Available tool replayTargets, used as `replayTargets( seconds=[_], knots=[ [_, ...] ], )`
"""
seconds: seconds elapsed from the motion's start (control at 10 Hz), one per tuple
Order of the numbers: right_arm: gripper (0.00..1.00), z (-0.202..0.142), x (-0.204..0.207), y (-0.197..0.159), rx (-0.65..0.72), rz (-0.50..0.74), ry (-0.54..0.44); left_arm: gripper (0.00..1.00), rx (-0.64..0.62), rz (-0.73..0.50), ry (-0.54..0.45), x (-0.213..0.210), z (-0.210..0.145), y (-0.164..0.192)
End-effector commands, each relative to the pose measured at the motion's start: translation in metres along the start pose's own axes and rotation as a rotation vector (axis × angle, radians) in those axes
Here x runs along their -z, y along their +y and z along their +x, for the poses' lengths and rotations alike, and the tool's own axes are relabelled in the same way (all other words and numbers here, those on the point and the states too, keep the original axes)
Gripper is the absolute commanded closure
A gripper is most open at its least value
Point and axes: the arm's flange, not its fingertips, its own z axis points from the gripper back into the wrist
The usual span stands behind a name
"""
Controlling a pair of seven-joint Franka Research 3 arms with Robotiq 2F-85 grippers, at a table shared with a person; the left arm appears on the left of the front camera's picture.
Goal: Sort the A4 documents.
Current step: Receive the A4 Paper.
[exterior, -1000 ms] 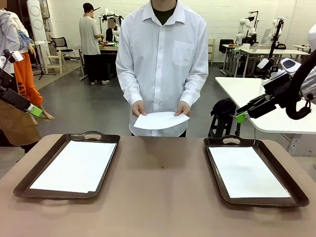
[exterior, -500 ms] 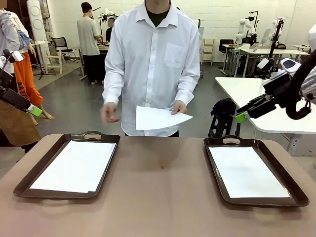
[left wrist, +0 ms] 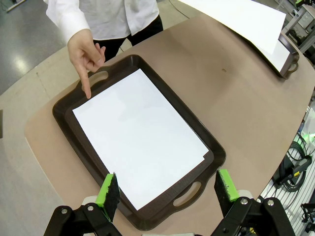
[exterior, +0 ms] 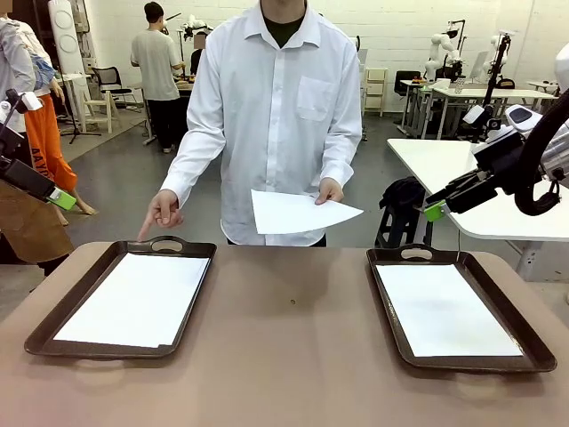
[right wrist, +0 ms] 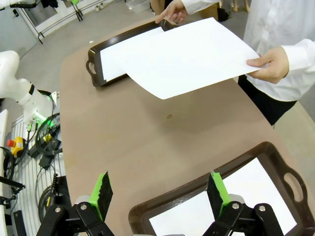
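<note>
A person at the far side holds one white A4 sheet point(exterior: 298, 212) in one hand above the table's far edge; the same sheet point(right wrist: 189, 55) shows in the right wrist view. Their other hand point(exterior: 163, 210) points a finger down at the left tray point(exterior: 53, 325), which holds a white sheet point(exterior: 138, 298). The right tray point(exterior: 524, 342) holds another white sheet point(exterior: 443, 309). My left gripper point(left wrist: 167, 189) hangs open high above the left tray's sheet point(left wrist: 138, 135). My right gripper point(right wrist: 160, 189) is open too, above the right tray point(right wrist: 172, 201), raised off the table at the right point(exterior: 436, 211).
The brown table point(exterior: 289, 356) lies bare between the two trays. A white table point(exterior: 444, 165) stands behind on the right, and cables and equipment point(right wrist: 42, 142) sit on the floor beside the table.
The person let go of the sheet with one hand and moved that hand down to point at the left tray. The held sheet shifted slightly right. Both arms stayed still.
</note>
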Motion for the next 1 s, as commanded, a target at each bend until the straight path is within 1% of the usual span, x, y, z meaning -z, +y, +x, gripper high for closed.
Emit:
replayTargets(
  seconds=[0.0, 0.4, 0.5, 0.7, 0.9],
  knots=[
    [0.00, 0.000, 0.001, -0.001, -0.007, -0.004, -0.003, 0.00, 0.010, 0.002, 0.003, 0.000, -0.001, -0.001],
    [0.00, 0.000, 0.001, -0.001, -0.007, -0.004, -0.003, 0.00, 0.000, 0.000, 0.000, 0.000, 0.000, 0.000],
    [0.00, 0.000, 0.001, -0.001, -0.007, -0.004, -0.003, 0.00, -0.046, -0.045, -0.016, 0.022, 0.007, -0.005],
    [0.00, 0.000, 0.001, -0.001, -0.007, -0.004, -0.003, 0.00, -0.139, -0.113, -0.021, 0.053, 0.024, -0.013],
    [0.00, 0.000, 0.001, -0.001, -0.007, -0.004, -0.003, 0.00, -0.256, -0.233, -0.015, 0.085, 0.042, -0.022]
  ],
)
